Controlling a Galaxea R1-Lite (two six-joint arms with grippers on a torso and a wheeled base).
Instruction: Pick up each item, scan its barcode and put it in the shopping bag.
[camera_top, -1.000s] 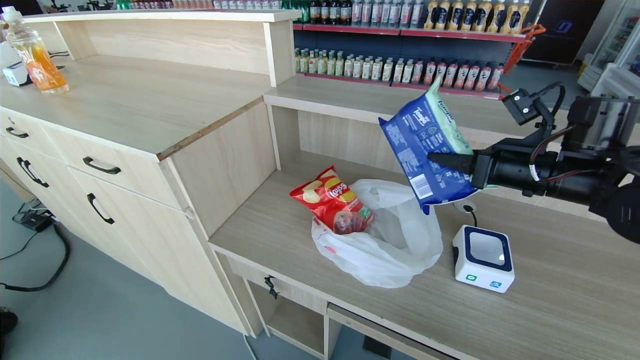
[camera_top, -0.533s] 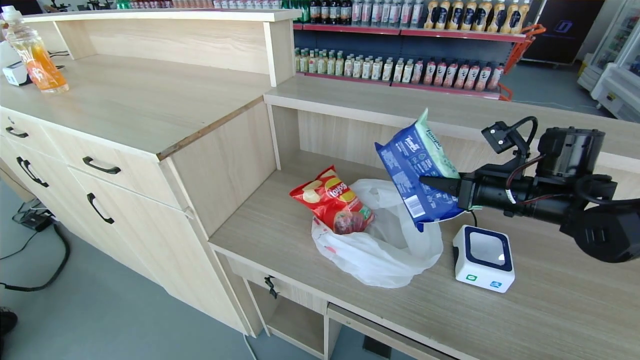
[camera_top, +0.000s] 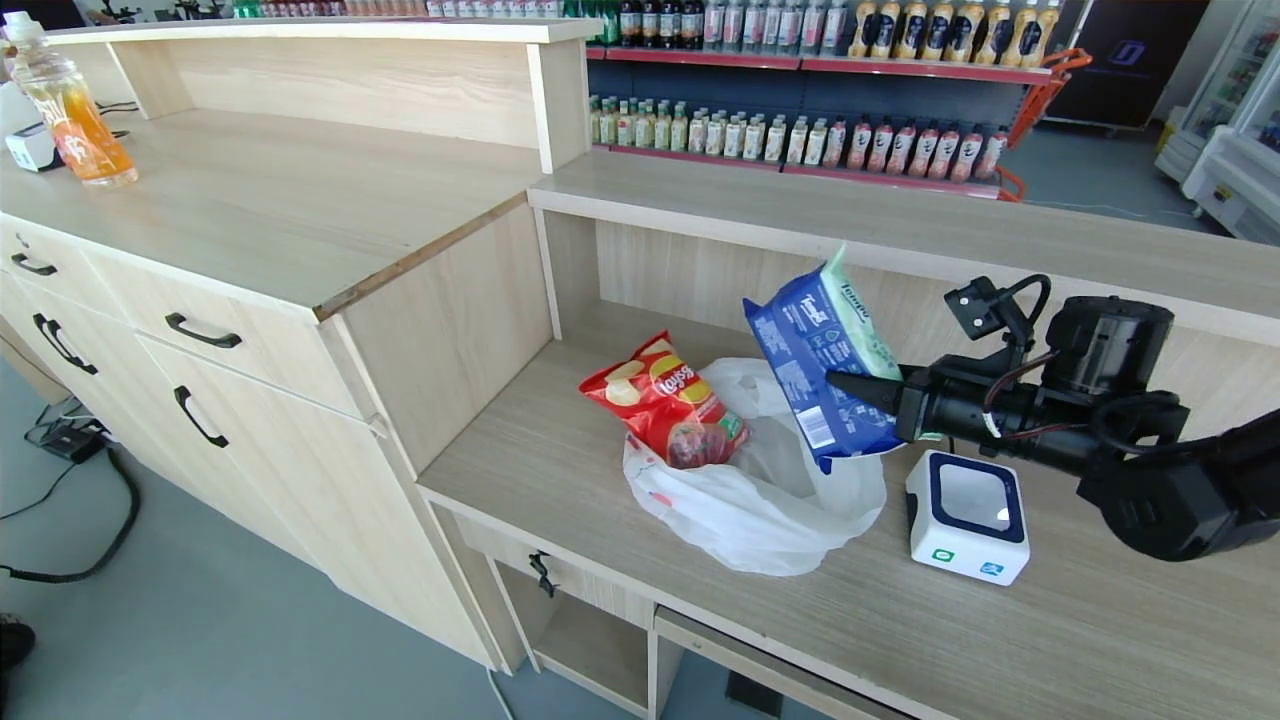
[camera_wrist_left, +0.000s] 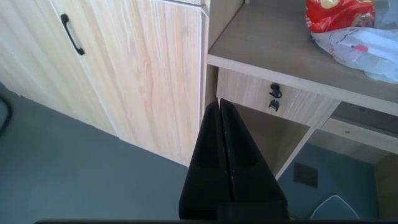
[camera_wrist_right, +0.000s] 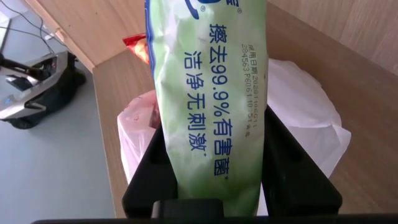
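My right gripper (camera_top: 858, 388) was clamped on the middle of the blue-and-green wipes pack (camera_top: 812, 350). It held the pack tilted in the air just above the open mouth of the white shopping bag (camera_top: 760, 505). That bag lay on the lower counter (camera_top: 1050, 620), with the red chip bag (camera_top: 665, 400) poking out on its left side and the scanner (camera_top: 967, 515) just beside it on the right. My left gripper (camera_wrist_left: 219, 109) was held high above the counter, fingers pressed together on nothing. My worry was the drop. The bag was limp and its opening slack, so I judged a release from there could land the pack on the rim and slide it onto the counter, or nudge the chips out. The pack's lower corner might also snag the thin plastic and drag the bag along. As for print, the blue side carried a white barcode patch (camera_top: 815, 427) and panels of fine text. The green face had lines of dark characters, and the chip bag bore a round logo. I left all of it unread.
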